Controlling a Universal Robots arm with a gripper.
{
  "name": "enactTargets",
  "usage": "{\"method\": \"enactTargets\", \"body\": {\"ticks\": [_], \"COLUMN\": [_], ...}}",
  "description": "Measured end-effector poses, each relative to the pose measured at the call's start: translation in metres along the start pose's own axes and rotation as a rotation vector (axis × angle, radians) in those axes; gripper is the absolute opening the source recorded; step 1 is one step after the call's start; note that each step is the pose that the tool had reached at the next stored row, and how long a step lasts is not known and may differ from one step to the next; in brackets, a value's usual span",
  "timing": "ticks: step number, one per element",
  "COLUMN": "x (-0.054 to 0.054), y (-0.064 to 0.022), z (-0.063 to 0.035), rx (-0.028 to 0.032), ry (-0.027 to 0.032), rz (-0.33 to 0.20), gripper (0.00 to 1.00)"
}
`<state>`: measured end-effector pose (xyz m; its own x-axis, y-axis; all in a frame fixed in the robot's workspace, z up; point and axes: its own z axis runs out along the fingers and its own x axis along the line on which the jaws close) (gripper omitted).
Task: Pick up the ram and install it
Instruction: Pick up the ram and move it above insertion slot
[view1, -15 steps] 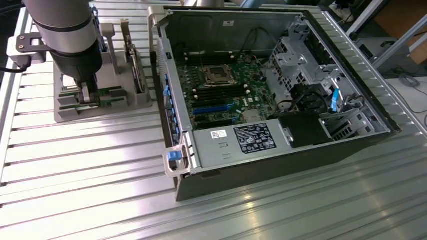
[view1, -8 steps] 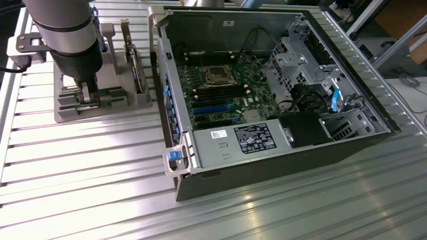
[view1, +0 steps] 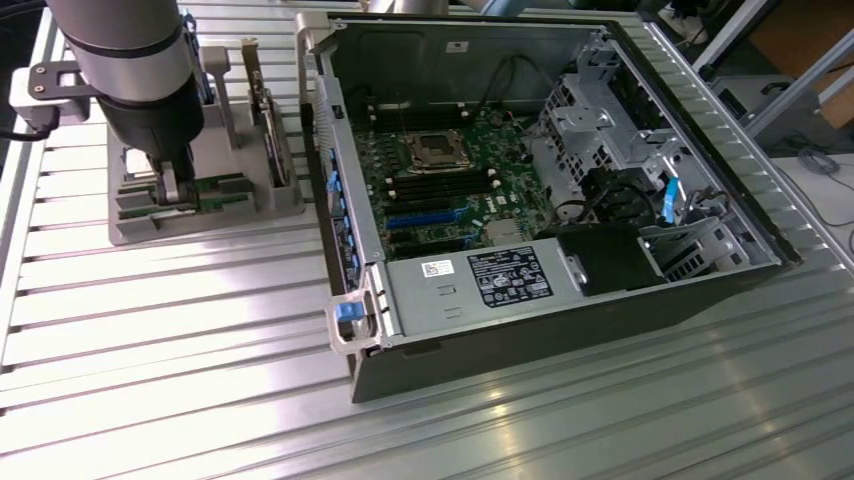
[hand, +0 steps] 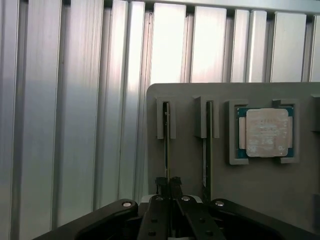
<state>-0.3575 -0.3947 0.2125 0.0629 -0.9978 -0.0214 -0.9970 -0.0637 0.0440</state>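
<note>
The ram (hand: 166, 145) stands on edge in a slot of the grey holder (hand: 250, 200), seen as a thin green strip. My gripper (hand: 168, 183) is down over its middle, both black fingers pressed against its sides, shut on it. A second, like stick (hand: 205, 150) stands in the neighbouring slot. In the exterior view the gripper (view1: 171, 196) is low over the holder (view1: 260, 215) on that view's left, with the green ram (view1: 220, 185) showing beside the fingers. The ram sits in its slot, not lifted.
A square silvery processor chip (hand: 265, 132) lies in a pocket of the holder. The open computer case (view1: 350, 110) stands to the exterior view's right of the holder, with its motherboard (view1: 441, 215), memory slots (view1: 430, 186) and power supply (view1: 467, 285). Ribbed aluminium table (view1: 160, 330) all around.
</note>
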Motion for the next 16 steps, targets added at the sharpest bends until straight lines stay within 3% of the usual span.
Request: {"method": "enactTargets", "body": {"ticks": [16], "x": [-0.0002], "y": [0.0004], "z": [-0.0081], "rx": [-0.0002], "ry": [0.0001], "rz": [0.000], "gripper": [0.12]}}
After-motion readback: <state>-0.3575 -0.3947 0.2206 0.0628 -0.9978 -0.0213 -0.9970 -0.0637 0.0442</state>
